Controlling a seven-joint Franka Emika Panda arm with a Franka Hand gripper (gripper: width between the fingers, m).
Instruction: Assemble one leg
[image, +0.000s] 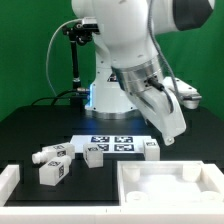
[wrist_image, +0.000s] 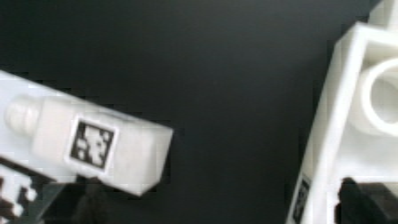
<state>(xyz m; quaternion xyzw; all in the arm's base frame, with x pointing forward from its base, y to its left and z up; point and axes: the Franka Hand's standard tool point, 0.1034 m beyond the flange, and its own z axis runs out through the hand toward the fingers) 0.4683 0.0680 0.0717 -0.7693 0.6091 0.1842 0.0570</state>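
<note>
White leg (wrist_image: 98, 140) lying near tray (wrist_image: 361, 95), apart

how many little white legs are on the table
4. Two legs lie close together at the exterior view's left, a third leg near that side of the marker board, a fourth leg near its other end. None seems hidden.

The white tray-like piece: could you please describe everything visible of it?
The white tray-like piece lies flat on the black table, at the exterior view's lower right, partly cut off by the frame. It looks like matte white plastic: raised edges around a sunken floor with rounded hollows. Nothing seen lies in it.
</note>
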